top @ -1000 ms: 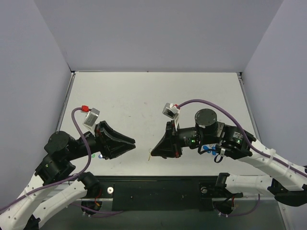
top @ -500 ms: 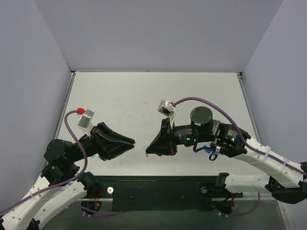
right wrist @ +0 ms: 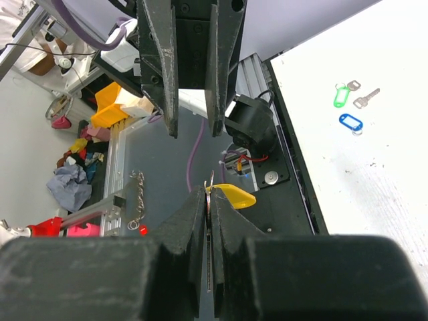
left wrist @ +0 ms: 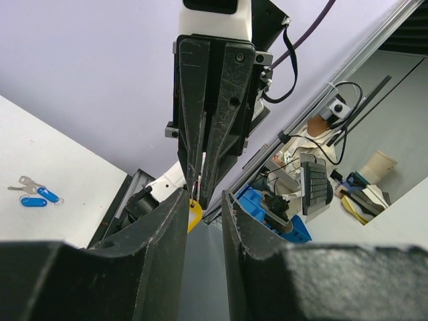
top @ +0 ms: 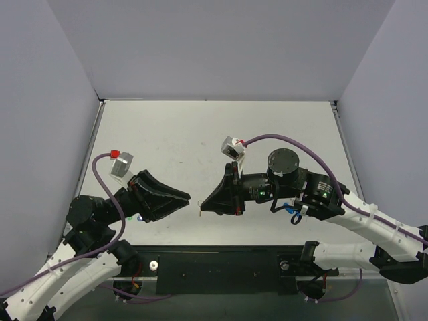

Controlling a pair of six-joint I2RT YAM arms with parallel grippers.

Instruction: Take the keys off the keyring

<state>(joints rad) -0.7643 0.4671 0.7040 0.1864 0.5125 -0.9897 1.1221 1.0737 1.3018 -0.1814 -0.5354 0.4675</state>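
Note:
My right gripper [top: 202, 212] hangs above the table's front edge, pointing left. In the right wrist view it [right wrist: 208, 191] is shut on the thin metal keyring [right wrist: 211, 182], and the ring's yellow tag [right wrist: 235, 196] sticks out to the right of the tips. I cannot make out the keys; a thin metal strip shows edge-on between the pads. My left gripper [top: 185, 201] faces it, tip to tip and a small gap away. Its jaws [left wrist: 205, 195] stand open with nothing between them, and the yellow tag [left wrist: 194, 215] shows just beyond the left finger [left wrist: 175, 221].
Blue-tagged keys [left wrist: 37, 194] lie on the white table. A green tag [right wrist: 342, 98], a blue tag [right wrist: 350, 122] and a silver key [right wrist: 366, 99] lie there too. The black front rail [top: 221, 262] runs below both grippers. Grey walls close in three sides.
The right arm has carried the keyring left, toward the left gripper, so the gap between the tips has shrunk. The left jaws have narrowed slightly.

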